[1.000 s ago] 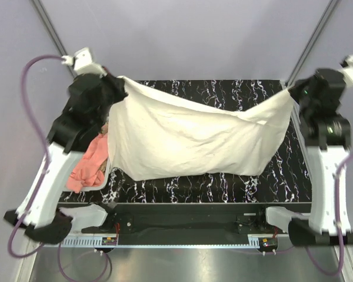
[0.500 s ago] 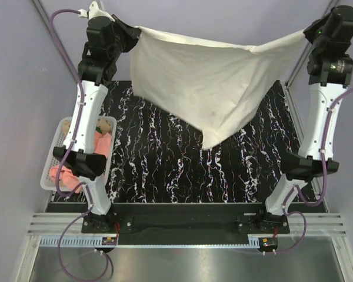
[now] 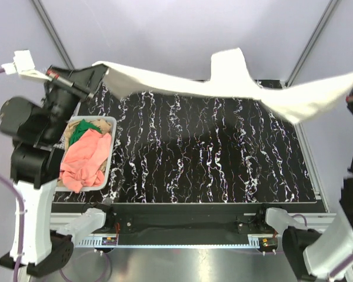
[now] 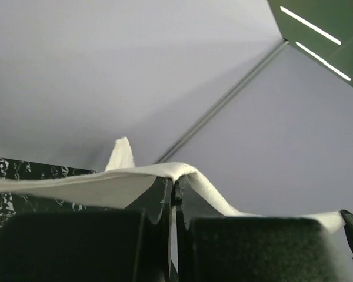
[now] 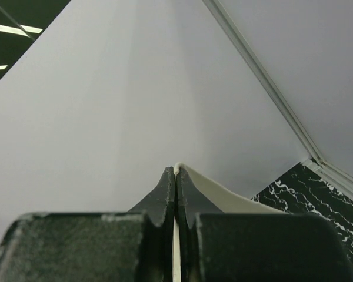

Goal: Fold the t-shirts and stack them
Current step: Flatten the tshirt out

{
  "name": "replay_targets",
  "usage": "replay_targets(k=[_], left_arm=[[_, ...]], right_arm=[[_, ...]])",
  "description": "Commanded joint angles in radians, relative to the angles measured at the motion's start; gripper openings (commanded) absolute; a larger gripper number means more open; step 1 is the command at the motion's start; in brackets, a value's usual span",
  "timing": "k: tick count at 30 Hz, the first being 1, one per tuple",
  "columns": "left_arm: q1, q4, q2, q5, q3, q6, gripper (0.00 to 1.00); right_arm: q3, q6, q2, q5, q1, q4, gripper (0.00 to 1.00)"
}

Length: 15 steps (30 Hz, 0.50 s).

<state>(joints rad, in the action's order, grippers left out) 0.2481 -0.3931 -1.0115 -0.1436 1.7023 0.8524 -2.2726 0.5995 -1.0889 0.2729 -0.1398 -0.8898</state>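
- Left gripper (image 3: pixel 100 71): raised high over the far-left corner of the table, above and behind the basket. Its jaws are pressed together on one edge of the cream-white t-shirt (image 3: pixel 223 82). In the left wrist view the cloth drapes over the closed fingertips (image 4: pixel 165 191) and runs off to both sides.
- White mesh basket (image 3: pixel 111 141): sits at the table's left edge, below the left arm. It holds a salmon-pink t-shirt (image 3: pixel 85 158) that fills most of it and spills over the near rim. A green t-shirt (image 3: pixel 79 130) and a tan t-shirt (image 3: pixel 98 124) are bunched at the far end.
- Cream-white t-shirt: held in the air and clear of the tabletop. It stretches as a long, nearly flat band from the left gripper across the far side of the table to the right gripper. One part of it stands up near the middle of the span, and the right part is broader and sags slightly.
- Black marbled table (image 3: pixel 212 158): lies beneath the suspended shirt.
- Right gripper (image 5: pixel 175 171): sits at the right edge of the top view and is mostly cut off there. In the right wrist view its jaws are pinched shut on the opposite edge of the cream-white t-shirt, and the cloth emerges from the fingertips and trails to the right.
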Motion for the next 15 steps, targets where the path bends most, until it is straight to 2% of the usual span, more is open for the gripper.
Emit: replay_targets(k=[1,4,10,12,15], left_arm=[[-0.004,-0.038,0.043,-0.091,-0.058,0.014,0.00],[-0.004,-0.163,0.050,-0.106,-0.030,-0.029,0.00],[-0.004,-0.207,-0.056,-0.082,-0.026,-0.075,0.00],[-0.006,-0.204,-0.149,-0.064,-0.006,-0.093,0.00],[-0.007,-0.184,-0.281,-0.025,0.103,-0.107,0.00]], right_arm=[[0.057,0.029,0.020,0.005,-0.004,-0.161,0.00],[0.103,0.023,0.031,-0.012,-0.004,-0.199,0.00],[0.137,0.011,-0.064,-0.054,-0.004,-0.170,0.00],[0.195,-0.004,-0.112,-0.064,-0.004,-0.066,0.00],[0.267,-0.020,-0.201,-0.054,-0.004,0.135,0.00]])
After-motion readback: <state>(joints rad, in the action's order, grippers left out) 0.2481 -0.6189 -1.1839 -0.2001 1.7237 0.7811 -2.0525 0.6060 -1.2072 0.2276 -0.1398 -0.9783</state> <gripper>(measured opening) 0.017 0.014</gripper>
